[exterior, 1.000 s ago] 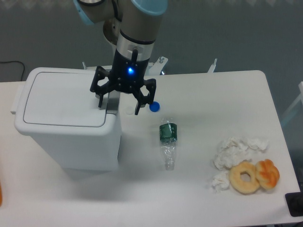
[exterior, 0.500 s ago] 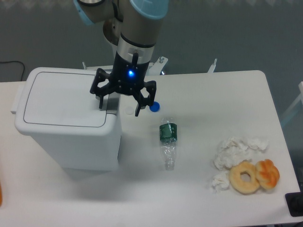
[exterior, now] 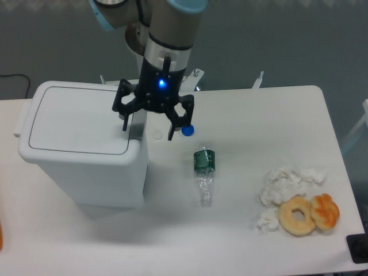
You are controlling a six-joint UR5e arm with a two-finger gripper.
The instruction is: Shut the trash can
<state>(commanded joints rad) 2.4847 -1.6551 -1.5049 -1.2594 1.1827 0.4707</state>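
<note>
Trash can (exterior: 80, 152): big white plastic bin at the left end of the worktop (exterior: 259, 115), lid (exterior: 77, 119) lying flat and level with the rim, so apparently down already. Likely light for its bulk and hollow; stiff in the walls, but the broad lid probably flexes a little under a push. Smooth, somewhat slippery plastic, not fragile. No call for a pinch here: best handled by pressing downward on the flat top of the lid, close to the right-hand edge by the grey latch tab (exterior: 137, 122), rather than clamping any edge. Too hard a shove at one side could slide or tip so light a body.

Gripper (exterior: 147, 127) hangs over the right rim of the bin, beside the tab, fingers spread wide and holding nothing. Cannot tell from this single overhead view whether the left fingertip touches the lid or hovers just above.

Hard to judge: whether the latch is truly engaged or the lid merely resting; the tab partly covered by the gripper. Hinge side not discernible. Inside of the bin hidden. Small blue cap (exterior: 187, 130) half behind the right finger. Crushed clear bottle (exterior: 204, 172) with green label lies well apart to the right.
</note>
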